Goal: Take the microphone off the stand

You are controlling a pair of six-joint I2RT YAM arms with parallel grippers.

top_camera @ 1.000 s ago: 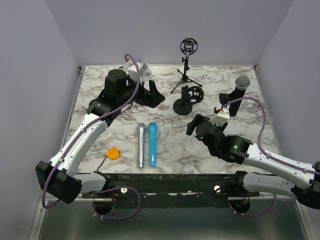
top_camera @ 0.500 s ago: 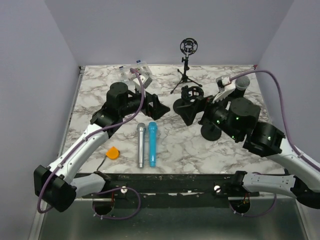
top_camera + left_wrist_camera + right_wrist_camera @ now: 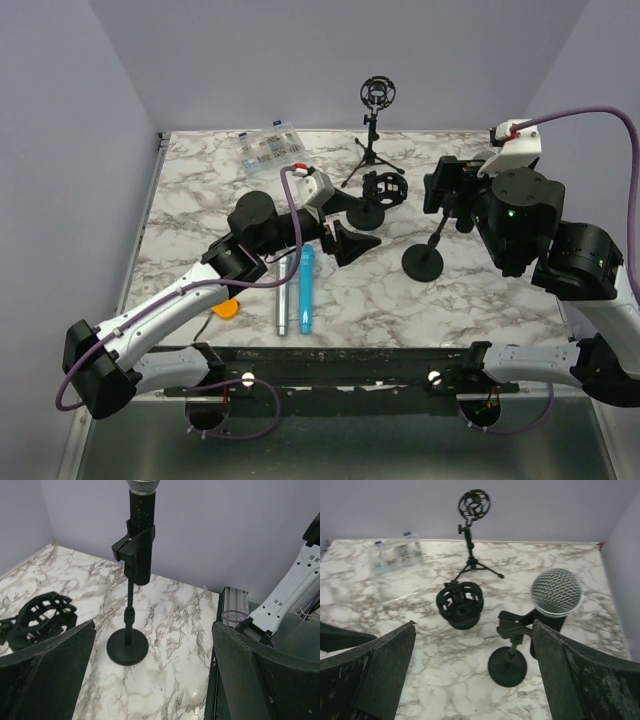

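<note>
A black microphone with a silver mesh head stands upright in the clip of a small stand with a round base, also seen in the left wrist view and the right wrist view. In the top view my right arm hides the microphone. My left gripper is open and empty, well above the table, left of the stand and facing it. My right gripper is open and empty, raised above the stand, looking down on the head.
A shock mount on a round base sits between the grippers. A tripod with a shock mount stands at the back. A silver microphone, a blue one and an orange piece lie front left. A clear box is back left.
My left arm swung from the back left toward the table's middle, facing the stand. My right arm rose from the front and moved back right, above the microphone. Both grippers stayed open.
</note>
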